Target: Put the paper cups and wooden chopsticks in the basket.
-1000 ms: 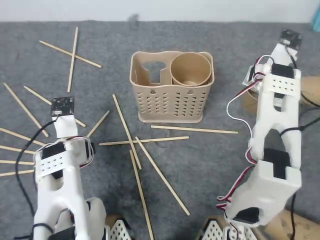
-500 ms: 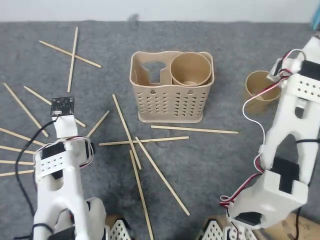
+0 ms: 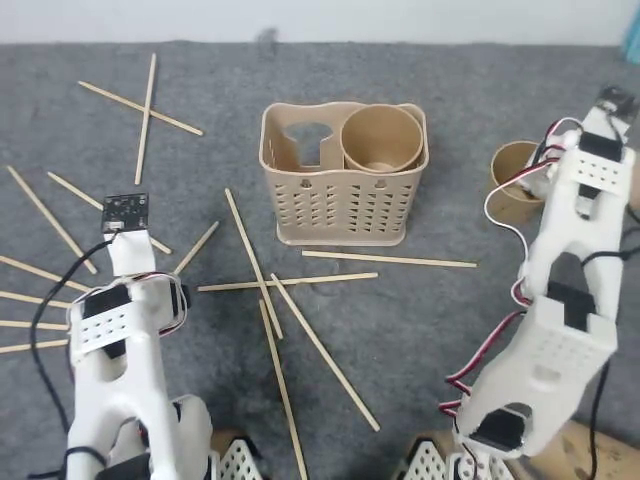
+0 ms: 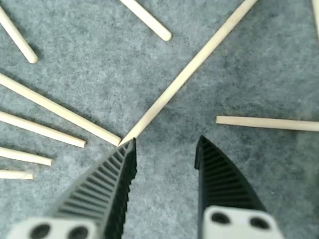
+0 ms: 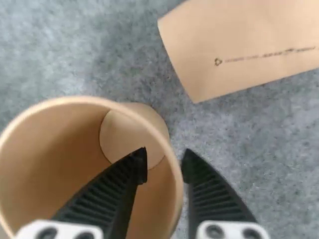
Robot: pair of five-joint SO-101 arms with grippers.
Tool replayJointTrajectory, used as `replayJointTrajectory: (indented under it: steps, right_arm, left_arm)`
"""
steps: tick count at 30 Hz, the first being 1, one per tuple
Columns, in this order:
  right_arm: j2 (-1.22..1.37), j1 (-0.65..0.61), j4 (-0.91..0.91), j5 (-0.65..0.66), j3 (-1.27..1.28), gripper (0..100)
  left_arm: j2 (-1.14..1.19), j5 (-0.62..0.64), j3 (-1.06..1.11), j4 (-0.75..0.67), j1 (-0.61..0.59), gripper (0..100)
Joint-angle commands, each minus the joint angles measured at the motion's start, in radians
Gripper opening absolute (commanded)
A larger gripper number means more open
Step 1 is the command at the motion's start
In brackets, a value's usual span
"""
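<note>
the beige slotted plastic basket is standing in the middle of the grey carpeted table, and one brown paper cup is already sitting upright in its right compartment. the left compartment is showing only its cut-out handle.

a second brown paper cup is standing upright on the carpet well to the right of the basket. the right gripper is hanging over its rim with the jaws slightly parted. one finger is reaching inside the cup and the other is sitting outside the wall, and a sliver of the cup's inside is showing between the inner finger and the wall, so the cup is not being pinched. another brown paper cup is lying on its side on the carpet just beyond this cup.

the pale wooden chopsticks are lying scattered over the carpet to the left of the basket and in front of it, none inside it. the left gripper is hovering low over the carpet with its jaws partly open, grasping nothing. one long chopstick is ending right at the tip of one finger, and several more are fanning out beside it.
</note>
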Motion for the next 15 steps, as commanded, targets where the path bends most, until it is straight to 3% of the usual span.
replayJointTrajectory:
  steps: [1,15]
  right_arm:
    - [-0.022,0.010,-0.013,-0.005,-0.069,0.2]
    - [-0.222,0.019,0.397,-0.005,-0.396,0.8]
  left_arm:
    - [-0.031,-0.008,-0.004,-0.020,0.008,18]
    - [-0.031,-0.008,-0.004,-0.020,0.008,18]
